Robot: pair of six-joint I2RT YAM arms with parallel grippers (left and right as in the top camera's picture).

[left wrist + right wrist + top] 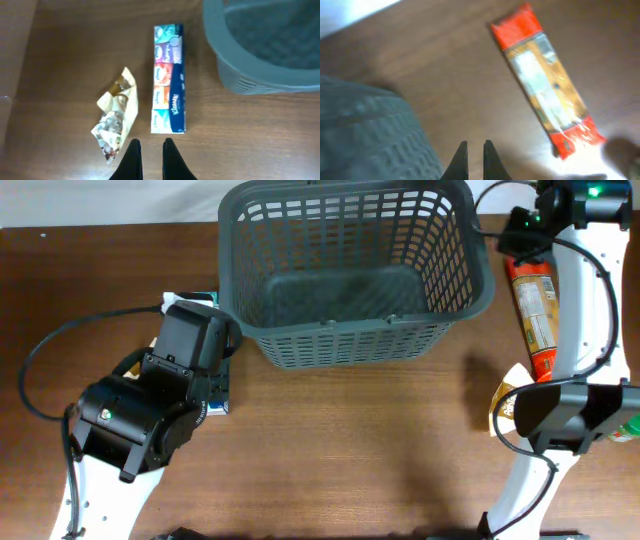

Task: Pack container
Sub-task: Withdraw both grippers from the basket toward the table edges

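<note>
We see the basket [350, 345], a large dark grey plastic one with slotted lattice walls, a thick rim and a solid floor, standing upright with its mouth open to the overhead camera. It sits at the far middle of the table [350, 460], long sides running left to right, its floor in plain view. The wrist cameras give us only a grey corner, so the rim looks smooth there, though we cannot be sure.

Only one brand reads — Kleenex, on the tissue pack [169, 80].
</note>
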